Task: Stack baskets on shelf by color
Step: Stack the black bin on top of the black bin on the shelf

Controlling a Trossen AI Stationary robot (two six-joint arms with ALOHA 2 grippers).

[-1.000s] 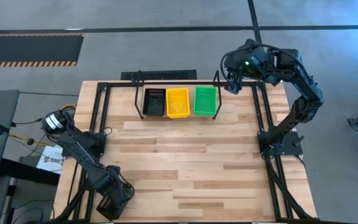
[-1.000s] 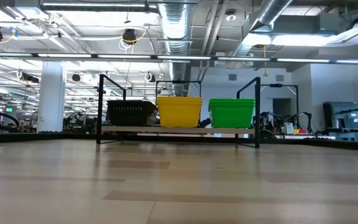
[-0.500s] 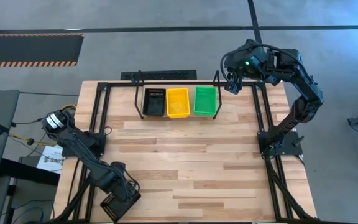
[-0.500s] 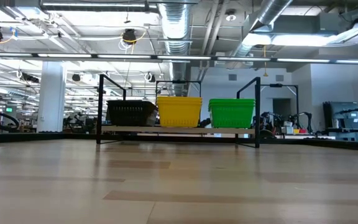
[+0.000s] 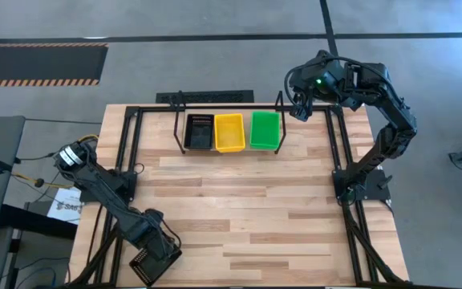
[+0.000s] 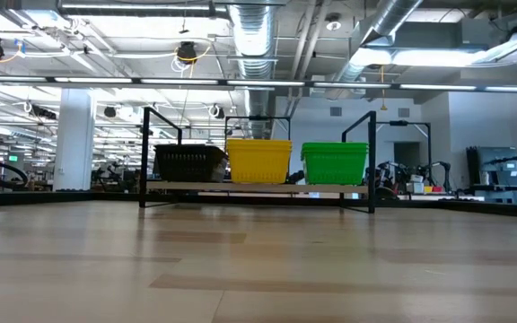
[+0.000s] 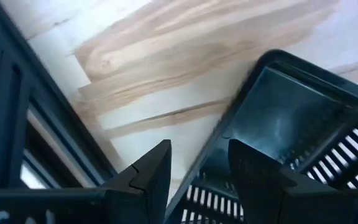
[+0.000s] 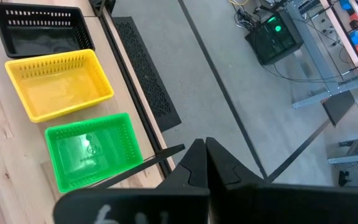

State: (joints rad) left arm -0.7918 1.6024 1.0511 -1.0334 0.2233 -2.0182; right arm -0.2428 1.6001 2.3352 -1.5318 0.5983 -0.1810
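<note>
On the shelf (image 5: 178,120) at the table's far side stand three baskets side by side on its board: a black basket (image 5: 199,132), a yellow basket (image 5: 229,132) and a green basket (image 5: 265,130). Another black basket (image 5: 144,266) is at the table's near left corner, with my left gripper (image 5: 157,255) part open at its rim, pointing steeply down. My right gripper (image 5: 299,108) hangs shut and empty, high beside the shelf's right end. My left gripper has one side wall of the black basket, at its rim near a corner (image 7: 211,160), between its two fingers. One finger (image 7: 157,177) is outside the wall and one finger (image 7: 257,177) is inside the basket. The fingers come from above. The basket is not yet held.
A black metal frame (image 5: 127,144) runs round the table, and one of its bars (image 7: 17,118) passes close beside the basket at my left gripper. Bare wooden table top (image 5: 239,209) lies between the near left corner and the shelf. Beyond the table's far edge is grey floor.
My left gripper has gone a little toward the table's right edge and up, rolling about its own line, then has kept still. The black basket at its fingers has turned about with it and shifted slightly right.
</note>
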